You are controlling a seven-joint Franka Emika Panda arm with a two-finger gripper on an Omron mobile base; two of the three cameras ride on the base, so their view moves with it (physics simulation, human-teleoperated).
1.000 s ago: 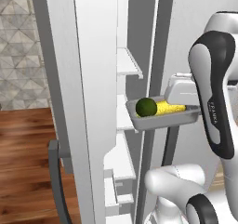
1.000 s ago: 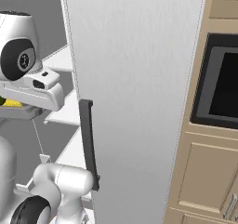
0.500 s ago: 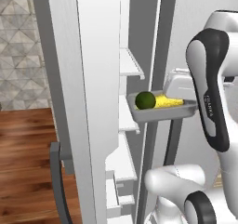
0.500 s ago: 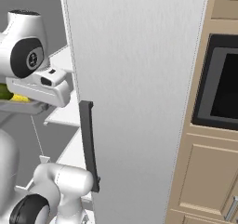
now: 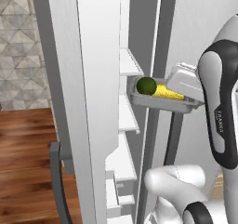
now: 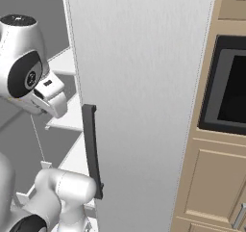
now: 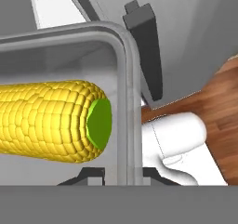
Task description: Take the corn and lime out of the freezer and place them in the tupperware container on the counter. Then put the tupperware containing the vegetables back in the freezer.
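In the freezer (image 5: pixel 93 102) doorway, held in mid-air: the tupperware container (image 5: pixel 160 102), level or nearly so, carried just in front of the white shelves (image 5: pixel 128 62). The tool (image 7: pixel 122 174) is clamped on the tray's wall; in the hand view a dark fingertip sits on either side of the grey rim at the bottom edge.

Left base view: the tray's long axis runs roughly left-right across the picture, its left end toward the shelves, its right end under the arm's hand. The lime (image 5: pixel 146 85) sits at the tray's left end. The corn (image 5: pixel 168 93) lies beside it, touching or nearly so, long axis along the tray's length. The open door with its bins stands at left; the reddish wood floor shows beyond it.

Hand view: the corn (image 7: pixel 51 120) lies crosswise in the picture, its green end pointing toward the tray wall gripped by the tool, just short of touching it. The dark bar handle (image 7: pixel 146 51) shows past the rim.

Right base view: the arm's hand (image 6: pixel 45 98) is in front of the shelves; the closed grey door panel with its dark vertical handle (image 6: pixel 92 151) fills the middle, a beige cabinet (image 6: pixel 211 178) with a dark oven window (image 6: pixel 229 94) at right.
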